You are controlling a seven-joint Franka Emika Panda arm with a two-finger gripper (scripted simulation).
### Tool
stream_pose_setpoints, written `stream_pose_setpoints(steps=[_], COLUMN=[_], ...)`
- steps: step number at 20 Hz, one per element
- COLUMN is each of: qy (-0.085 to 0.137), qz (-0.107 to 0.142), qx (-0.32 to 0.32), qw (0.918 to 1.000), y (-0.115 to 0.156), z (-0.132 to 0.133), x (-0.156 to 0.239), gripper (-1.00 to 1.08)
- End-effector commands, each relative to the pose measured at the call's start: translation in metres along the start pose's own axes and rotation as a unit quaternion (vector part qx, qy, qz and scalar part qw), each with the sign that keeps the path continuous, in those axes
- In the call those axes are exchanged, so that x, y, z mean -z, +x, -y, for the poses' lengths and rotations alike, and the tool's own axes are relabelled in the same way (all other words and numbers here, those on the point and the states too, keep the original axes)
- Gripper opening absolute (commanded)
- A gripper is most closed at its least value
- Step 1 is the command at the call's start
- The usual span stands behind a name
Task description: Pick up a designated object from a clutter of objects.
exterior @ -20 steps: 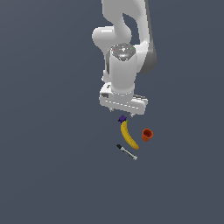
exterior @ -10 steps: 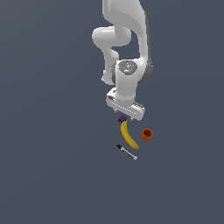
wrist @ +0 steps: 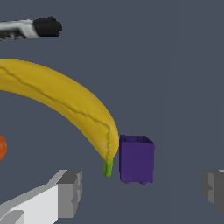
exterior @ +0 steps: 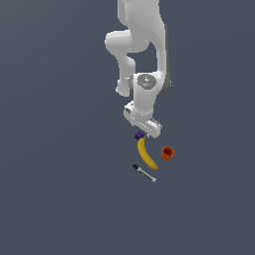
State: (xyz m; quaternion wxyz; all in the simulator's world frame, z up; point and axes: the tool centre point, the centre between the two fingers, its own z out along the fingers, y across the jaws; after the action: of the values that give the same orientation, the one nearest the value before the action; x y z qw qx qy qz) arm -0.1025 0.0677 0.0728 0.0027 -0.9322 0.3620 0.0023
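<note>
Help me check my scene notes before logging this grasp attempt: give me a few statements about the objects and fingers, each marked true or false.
1. The purple block sits beside the banana's green stem tip. True.
2. The fingers are closed on the block. False: they stand apart, with the block between them and clear of both.
3. The marker lies on top of the banana. False: it lies apart from it.
4. The orange cup stands at the exterior view's right of the banana. True.

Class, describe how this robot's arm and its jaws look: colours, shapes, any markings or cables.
The arm is glossy white, built of rounded, bulbous segments, with a grey circular cap on the wrist joint. The gripper has a white boxy body; its jaws are squared, blocky grey pads. No cables or lettering are visible.
</note>
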Motion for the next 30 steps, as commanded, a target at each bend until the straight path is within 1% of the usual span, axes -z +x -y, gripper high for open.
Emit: stream_pose_setpoints(steps=[1, 10, 21, 27, 28, 30], qy=[-0.001, -0.002, -0.002, -0.002, -0.002, -0.002], qz=[-0.002, -0.003, -0.003, -0.003, -0.003, -0.003], qx=[-0.01, -0.013, -0.015, -0.016, -0.016, -0.016], qw=[0.9999, 0.9999, 0.9999, 0.9999, 0.9999, 0.9999], y=[-0.003, -0.004, -0.005, -0.004, -0.004, -0.004], z=[-0.003, -0.004, -0.005, -0.005, -0.005, -0.005], x=[-0.004, -0.009, -0.049, -0.057, -0.057, -0.057], gripper=[1.0, 1.0, 1.0, 1.0, -1.0, -1.0])
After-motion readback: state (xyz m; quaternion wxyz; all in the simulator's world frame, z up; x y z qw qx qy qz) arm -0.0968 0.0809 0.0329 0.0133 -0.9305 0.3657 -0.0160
